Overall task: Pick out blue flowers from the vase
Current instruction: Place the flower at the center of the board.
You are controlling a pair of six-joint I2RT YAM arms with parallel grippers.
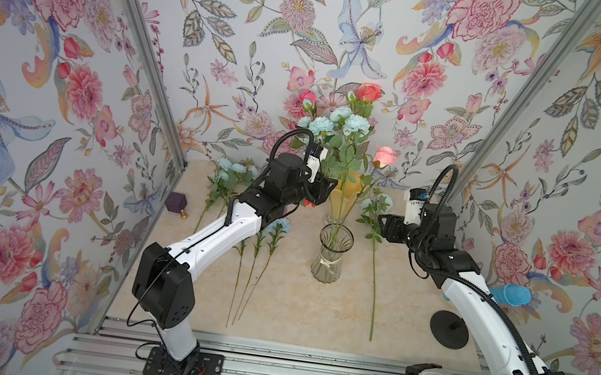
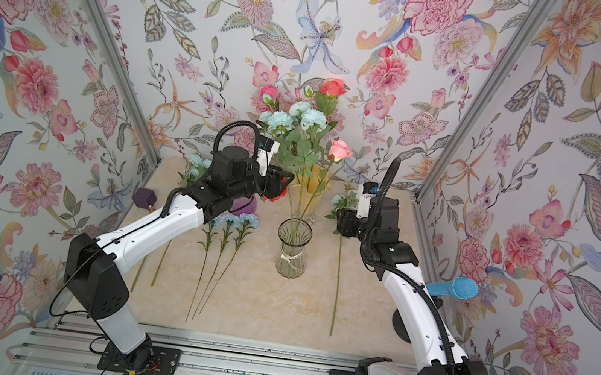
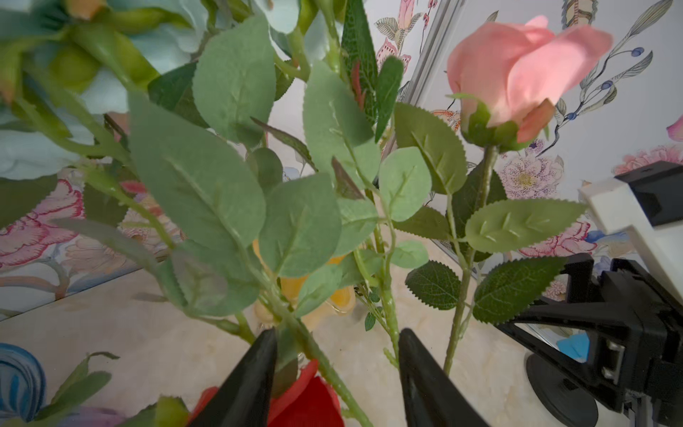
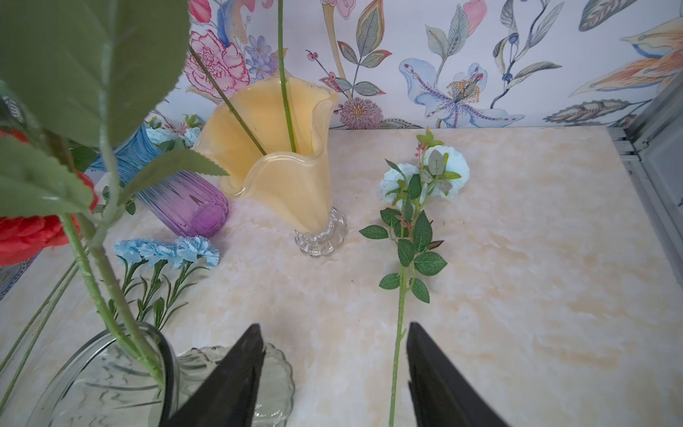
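Marble bench (image 1: 294, 313) carries everything. Glass vase (image 1: 328, 255) stands mid-bench, blue flowers (image 1: 338, 124) bunched high in it, more lying flat toward both side edges. Left end effector (image 3: 338, 332) is partly open, straddling green stems (image 3: 314, 351), not clamped! Right end effector (image 4: 333, 325) is spread wide and empty, above a lying blue spray (image 4: 425, 177).

Marbled table (image 1: 313, 316), clear vase (image 1: 329, 257), yellow vase (image 4: 295, 185), blue flowers (image 4: 166, 251) lying flat
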